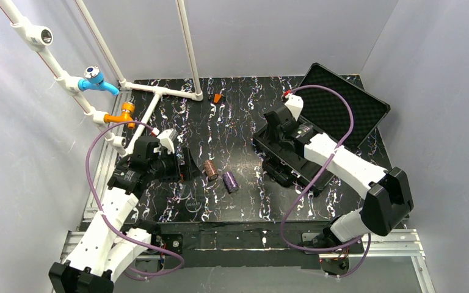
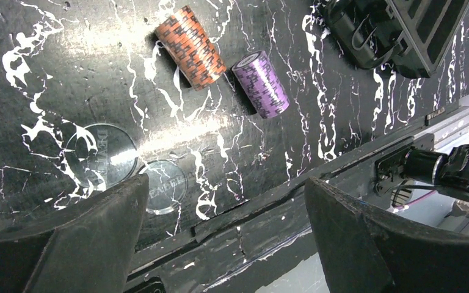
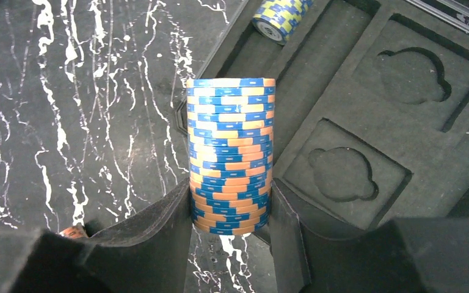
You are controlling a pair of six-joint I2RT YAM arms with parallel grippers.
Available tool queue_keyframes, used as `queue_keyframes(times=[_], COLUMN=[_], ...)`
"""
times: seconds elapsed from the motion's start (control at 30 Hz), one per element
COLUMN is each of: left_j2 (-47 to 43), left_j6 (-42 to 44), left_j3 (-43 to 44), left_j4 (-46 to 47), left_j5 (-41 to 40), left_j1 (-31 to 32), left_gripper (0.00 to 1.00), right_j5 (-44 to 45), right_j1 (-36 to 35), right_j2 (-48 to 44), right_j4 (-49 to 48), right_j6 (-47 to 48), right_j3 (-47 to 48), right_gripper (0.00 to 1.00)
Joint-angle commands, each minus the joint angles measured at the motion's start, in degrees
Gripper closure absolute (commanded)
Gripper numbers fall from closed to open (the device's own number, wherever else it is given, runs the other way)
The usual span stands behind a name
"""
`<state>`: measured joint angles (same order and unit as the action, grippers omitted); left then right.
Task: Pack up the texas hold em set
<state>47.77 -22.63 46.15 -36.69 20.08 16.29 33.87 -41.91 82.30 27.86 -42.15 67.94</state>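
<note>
The black case lies open at the right, its foam-lined lid (image 1: 342, 104) leaning back and its moulded tray (image 3: 342, 97) below. My right gripper (image 3: 230, 201) is shut on a blue-and-orange chip stack (image 3: 230, 146) and holds it at the tray's left edge; in the top view it (image 1: 273, 141) is over the tray. A blue-and-yellow stack (image 3: 279, 17) lies in a tray slot. A brown stack (image 2: 190, 47) and a purple stack (image 2: 260, 84) lie side by side on the table, also in the top view (image 1: 210, 170) (image 1: 230, 181). My left gripper (image 2: 224, 201) is open and empty, near them.
Two clear dealer discs (image 2: 101, 155) (image 2: 162, 186) lie by my left fingers. A small orange piece (image 1: 218, 97) sits at the back. A white pipe frame (image 1: 159, 91) stands at the back left. The table's front edge and metal rail (image 2: 452, 119) are close.
</note>
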Motion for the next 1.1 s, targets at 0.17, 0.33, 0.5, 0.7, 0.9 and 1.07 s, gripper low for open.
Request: queue_keyframes(times=[0.17, 0.33, 0.5, 0.7, 0.9, 1.07], left_j2=[-1.16, -1.19, -1.18, -1.71, -2.87, -3.46], left_j6=[2.32, 2.42, 2.5, 2.51, 2.46, 2.31], left_j3=[-0.23, -0.18, -0.18, -0.26, -0.44, -0.62], left_j4=[-1.15, -1.19, -1.19, -1.16, -1.7, -1.9], left_j5=[-0.83, -1.09, -1.09, -1.5, -2.23, -2.57], left_j1=[-0.03, -0.03, -0.03, -0.03, -0.07, -0.03], left_gripper=[0.02, 0.02, 0.02, 0.02, 0.02, 0.02], right_j5=[-3.56, -5.57, -9.42, -14.48, -14.15, -15.03], right_j1=[5.54, 8.12, 9.98, 10.45, 10.86, 11.69], right_j2=[2.73, 5.32, 7.79, 12.07, 14.38, 16.07], right_j4=[0.6, 1.21, -0.78, -3.21, -5.53, -7.62], right_j6=[-2.63, -3.69, -3.54, -5.1, -8.8, -11.86], right_j3=[6.84, 8.04, 8.18, 9.87, 10.29, 9.89], right_gripper=[0.99, 0.99, 0.99, 0.99, 0.99, 0.99])
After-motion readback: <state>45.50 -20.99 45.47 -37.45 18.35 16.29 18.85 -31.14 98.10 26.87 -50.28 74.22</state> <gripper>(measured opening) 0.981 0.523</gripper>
